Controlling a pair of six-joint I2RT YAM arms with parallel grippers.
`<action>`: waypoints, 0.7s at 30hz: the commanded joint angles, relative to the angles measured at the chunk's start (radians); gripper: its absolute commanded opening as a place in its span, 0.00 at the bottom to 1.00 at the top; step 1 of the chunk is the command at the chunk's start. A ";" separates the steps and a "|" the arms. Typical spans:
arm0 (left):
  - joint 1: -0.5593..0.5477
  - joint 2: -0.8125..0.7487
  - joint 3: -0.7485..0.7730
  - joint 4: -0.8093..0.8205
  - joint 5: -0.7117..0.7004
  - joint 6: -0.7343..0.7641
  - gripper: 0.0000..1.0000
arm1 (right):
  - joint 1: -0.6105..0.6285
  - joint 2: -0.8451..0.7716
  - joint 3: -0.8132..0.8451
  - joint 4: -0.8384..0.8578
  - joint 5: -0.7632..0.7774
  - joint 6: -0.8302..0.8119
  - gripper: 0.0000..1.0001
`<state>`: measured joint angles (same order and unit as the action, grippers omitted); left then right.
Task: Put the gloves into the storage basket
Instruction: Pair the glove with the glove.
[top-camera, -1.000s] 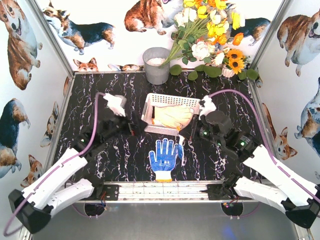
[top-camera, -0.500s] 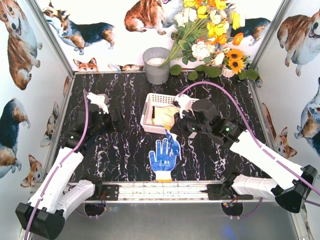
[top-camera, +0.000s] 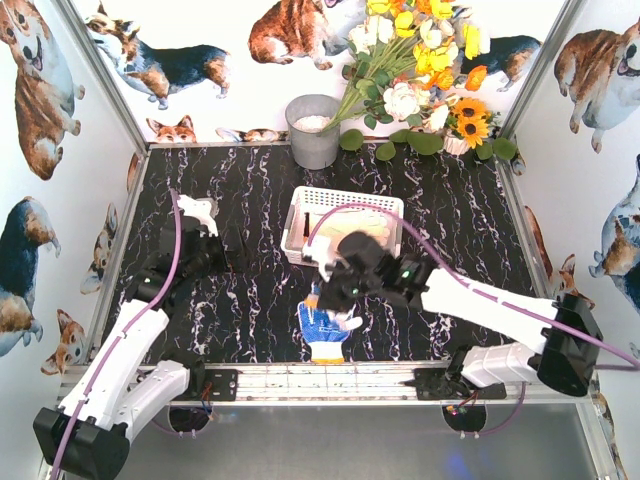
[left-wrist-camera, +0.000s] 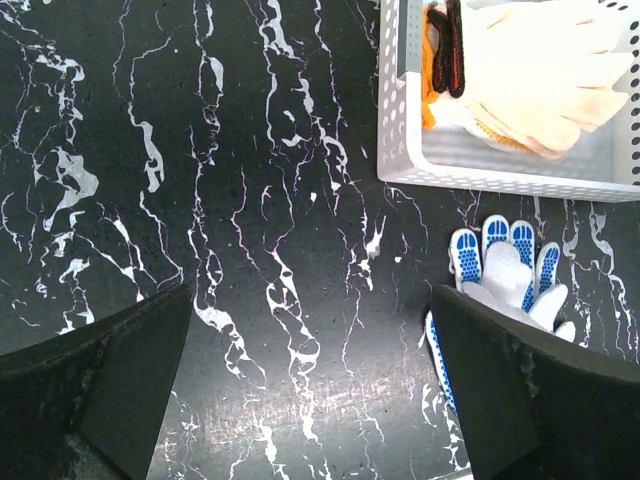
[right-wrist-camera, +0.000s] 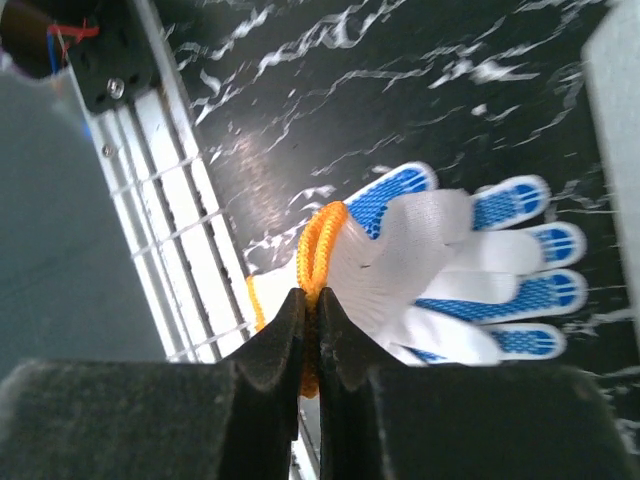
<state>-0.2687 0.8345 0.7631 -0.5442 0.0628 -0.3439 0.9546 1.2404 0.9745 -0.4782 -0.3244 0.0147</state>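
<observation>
My right gripper (top-camera: 335, 300) (right-wrist-camera: 310, 300) is shut on the orange cuff of a blue-dotted glove (right-wrist-camera: 400, 250). That glove is crumpled on top of a second blue-dotted glove (top-camera: 322, 332) lying flat near the table's front edge, whose fingers show in the right wrist view (right-wrist-camera: 520, 290). Both also show in the left wrist view (left-wrist-camera: 500, 275). The white storage basket (top-camera: 345, 192) (left-wrist-camera: 400, 120) stands just behind, with cream gloves (top-camera: 355, 225) (left-wrist-camera: 540, 80) inside. My left gripper (top-camera: 232, 258) (left-wrist-camera: 310, 340) is open and empty over bare table left of the basket.
A grey metal bucket (top-camera: 313, 130) and a flower bunch (top-camera: 420, 70) stand at the back. An aluminium rail (top-camera: 320, 378) (right-wrist-camera: 190, 250) runs along the front edge, right beside the gloves. Corgi-printed walls close the sides.
My right arm has swung from the basket's right side leftward and toward the front, down onto the blue-dotted glove, carrying a glove. My left arm has drawn back to the left.
</observation>
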 joint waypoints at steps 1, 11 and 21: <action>0.014 -0.013 -0.034 0.017 0.016 -0.019 1.00 | 0.077 0.021 -0.043 0.128 0.010 0.069 0.00; 0.014 -0.018 -0.085 0.019 0.096 -0.084 1.00 | 0.190 0.074 -0.110 0.225 0.056 0.260 0.00; 0.014 -0.039 -0.113 -0.034 0.179 -0.150 1.00 | 0.294 0.015 -0.194 0.314 0.149 0.454 0.47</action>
<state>-0.2684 0.8104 0.6613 -0.5674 0.1841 -0.4519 1.2156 1.3140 0.7765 -0.2489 -0.2329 0.3767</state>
